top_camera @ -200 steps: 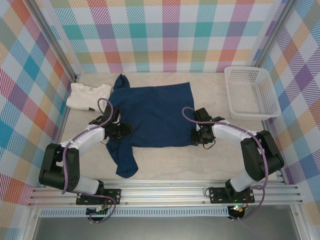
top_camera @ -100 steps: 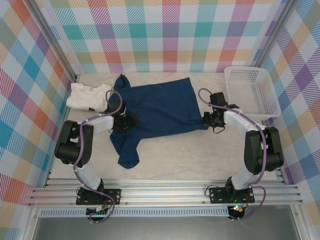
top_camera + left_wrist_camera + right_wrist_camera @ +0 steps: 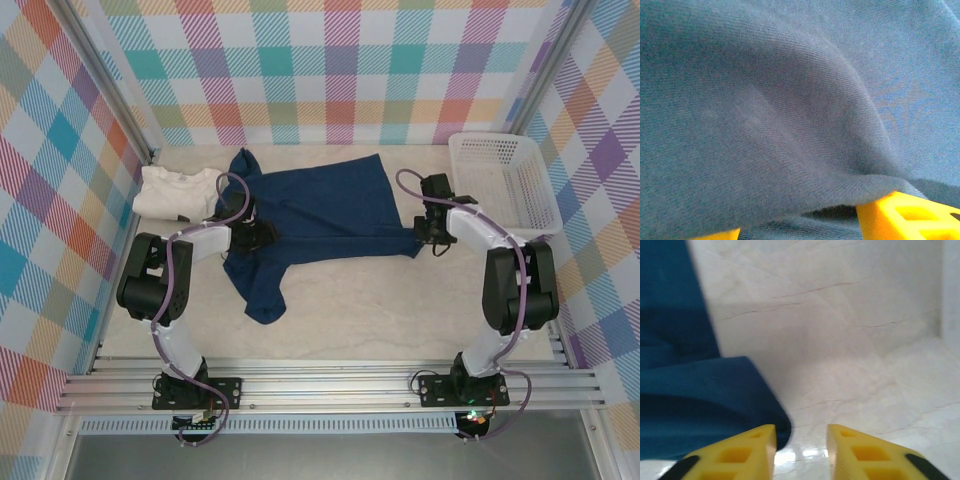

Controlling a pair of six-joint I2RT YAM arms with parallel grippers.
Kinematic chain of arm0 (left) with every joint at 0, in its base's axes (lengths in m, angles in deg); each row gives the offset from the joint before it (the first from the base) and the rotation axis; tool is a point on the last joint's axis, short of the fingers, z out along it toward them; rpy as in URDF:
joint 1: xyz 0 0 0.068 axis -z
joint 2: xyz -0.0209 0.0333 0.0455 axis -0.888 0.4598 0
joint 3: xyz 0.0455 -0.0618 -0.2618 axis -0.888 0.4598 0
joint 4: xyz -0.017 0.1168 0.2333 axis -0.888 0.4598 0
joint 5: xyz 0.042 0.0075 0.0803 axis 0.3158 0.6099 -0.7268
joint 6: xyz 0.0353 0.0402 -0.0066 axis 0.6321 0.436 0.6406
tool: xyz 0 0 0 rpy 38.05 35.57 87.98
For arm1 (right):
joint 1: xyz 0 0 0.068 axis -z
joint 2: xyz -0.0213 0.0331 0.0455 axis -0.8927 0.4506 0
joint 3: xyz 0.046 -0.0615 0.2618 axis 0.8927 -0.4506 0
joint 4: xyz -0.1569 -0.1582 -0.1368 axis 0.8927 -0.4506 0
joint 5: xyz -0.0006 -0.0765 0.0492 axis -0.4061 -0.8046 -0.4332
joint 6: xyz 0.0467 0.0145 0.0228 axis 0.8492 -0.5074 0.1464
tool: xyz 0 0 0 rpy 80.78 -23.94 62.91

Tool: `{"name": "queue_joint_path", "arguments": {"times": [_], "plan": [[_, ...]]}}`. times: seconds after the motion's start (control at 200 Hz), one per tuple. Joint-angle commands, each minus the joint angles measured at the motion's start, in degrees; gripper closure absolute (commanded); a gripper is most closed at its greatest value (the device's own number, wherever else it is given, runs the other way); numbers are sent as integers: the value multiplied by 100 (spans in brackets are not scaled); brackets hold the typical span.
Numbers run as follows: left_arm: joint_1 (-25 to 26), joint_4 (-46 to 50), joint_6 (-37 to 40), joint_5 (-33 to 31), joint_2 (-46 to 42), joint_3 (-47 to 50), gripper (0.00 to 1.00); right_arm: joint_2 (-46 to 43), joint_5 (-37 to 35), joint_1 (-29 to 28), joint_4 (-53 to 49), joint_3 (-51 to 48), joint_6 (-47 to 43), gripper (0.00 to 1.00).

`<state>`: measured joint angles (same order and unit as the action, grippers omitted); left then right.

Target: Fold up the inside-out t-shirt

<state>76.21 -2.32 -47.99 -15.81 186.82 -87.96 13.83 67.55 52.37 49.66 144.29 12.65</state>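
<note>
Blue t-shirt [image 3: 320,210] slid back. Right gripper [image 3: 428,238] fingers apart; left gripper [image 3: 258,236] under cloth, can't tell. White basket [image 3: 510,232] sits near.

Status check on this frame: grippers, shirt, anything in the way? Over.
Left gripper in t-shirt cloth, grip unclear. Right gripper open beside its corner, empty. Cream shirt close at its far-left edge.

The near hem of the t-shirt [image 3: 320,215] now lies farther back; the right gripper [image 3: 801,439] has released it.
</note>
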Motion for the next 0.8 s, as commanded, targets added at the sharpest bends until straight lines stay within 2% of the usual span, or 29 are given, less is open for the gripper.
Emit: {"name": "queue_joint_path", "arguments": {"times": [0.0,0.065,0.17,0.515,0.595,0.795], "plan": [[-102,339,75,-57,139,253,39,-548,1002,-47,-11,-501,395,63],[-102,331,76,-13,146,249,39,-775,1293,-66,186,-924,629,57],[-101,331,106,45,136,246,39,-865,1161,-54,430,-1283,816,51],[-102,304,147,49,78,296,39,-242,1635,213,1190,-1179,1138,50],[-100,306,147,80,100,278,39,-120,1615,241,1243,-1153,1160,56],[-102,313,165,99,96,238,39,-58,1660,406,1340,-1170,1169,83]]}}
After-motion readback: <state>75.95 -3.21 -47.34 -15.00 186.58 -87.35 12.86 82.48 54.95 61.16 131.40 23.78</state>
